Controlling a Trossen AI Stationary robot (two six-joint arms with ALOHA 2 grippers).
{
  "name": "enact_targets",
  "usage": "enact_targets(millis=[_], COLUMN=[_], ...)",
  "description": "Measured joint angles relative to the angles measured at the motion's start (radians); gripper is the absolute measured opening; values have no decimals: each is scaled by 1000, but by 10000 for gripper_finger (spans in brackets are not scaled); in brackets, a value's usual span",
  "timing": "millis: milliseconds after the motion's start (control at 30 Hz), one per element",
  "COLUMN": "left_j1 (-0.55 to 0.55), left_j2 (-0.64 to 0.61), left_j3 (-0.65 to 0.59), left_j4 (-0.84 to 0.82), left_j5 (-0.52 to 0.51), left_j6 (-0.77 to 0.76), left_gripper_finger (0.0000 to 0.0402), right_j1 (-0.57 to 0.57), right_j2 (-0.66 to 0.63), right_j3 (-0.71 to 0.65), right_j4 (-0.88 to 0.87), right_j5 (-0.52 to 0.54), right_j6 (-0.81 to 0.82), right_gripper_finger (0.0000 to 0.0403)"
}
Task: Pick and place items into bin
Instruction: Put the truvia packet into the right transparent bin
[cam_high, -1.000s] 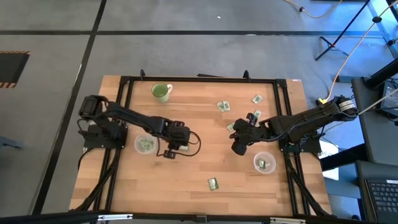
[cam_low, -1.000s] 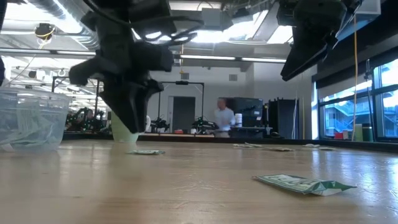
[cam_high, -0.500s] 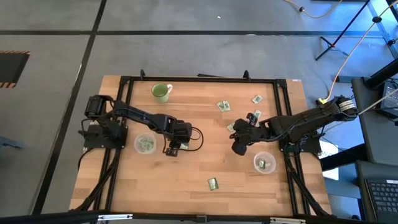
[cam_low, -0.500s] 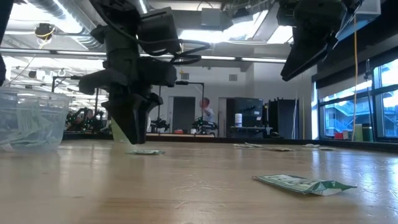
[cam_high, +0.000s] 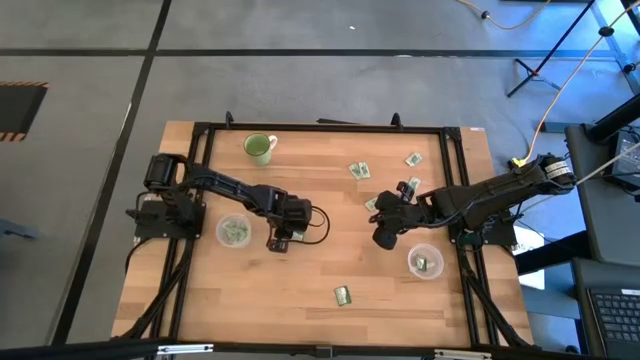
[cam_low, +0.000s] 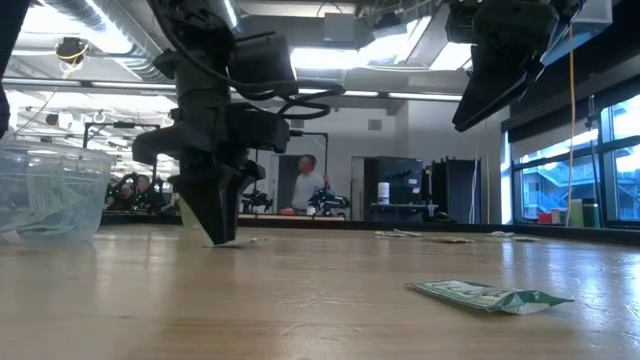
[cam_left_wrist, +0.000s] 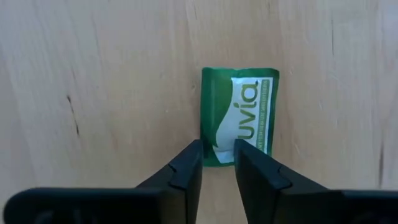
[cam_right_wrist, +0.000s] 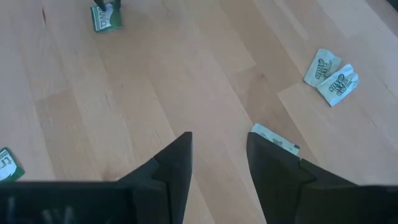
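1. The worktop (cam_high: 320, 280) is pale wood inside a black frame, with a lab room beyond it where a person stands far off.
2. Green-and-white packets lie scattered on it: one under the left hand, a cluster near the right arm, one (cam_high: 342, 295) alone near the front edge. Two clear bins hold some already: the left bin (cam_high: 234, 231) and the right bin (cam_high: 424, 262). A light-green mug (cam_high: 259, 148) stands at the back.
3. The left hand (cam_high: 279, 243) is down at the worktop, just right of the left bin. Its fingers (cam_left_wrist: 186, 168) are narrowed to a slim gap, tips at the near short edge of the packet (cam_left_wrist: 239, 115). I cannot tell for sure whether they pinch it.
4. The key relation: the packet lies flat, straight ahead of the left hand, its long axis running away from the wrist in line with the gap. The fingers straddle only one corner strip of the near edge, off-centre toward the green side.
5. Judgement: this is the grasp step. A thin flat wrapper caught by its edge may slip, so the pinch must bite before lifting toward the left bin.
6. The right hand (cam_high: 383, 238) hangs released above the worktop, its nearest packet (cam_right_wrist: 274, 138) just ahead of its fingertips.
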Motion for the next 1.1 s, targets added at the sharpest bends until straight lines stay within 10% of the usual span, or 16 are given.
enact_targets(millis=[767,1100], left_j1=[-4,-54], left_j2=[-112,-179], left_j3=[-14,-11], left_j4=[-24,116], left_j5=[-19,-311], left_j6=[3,4], left_gripper_finger=[4,3], right_j1=[22,18], right_j2=[24,222], right_j3=[-1,-1], right_j4=[275,622], right_j5=[-10,-11], right_j6=[-199,-237], right_gripper_finger=[155,155])
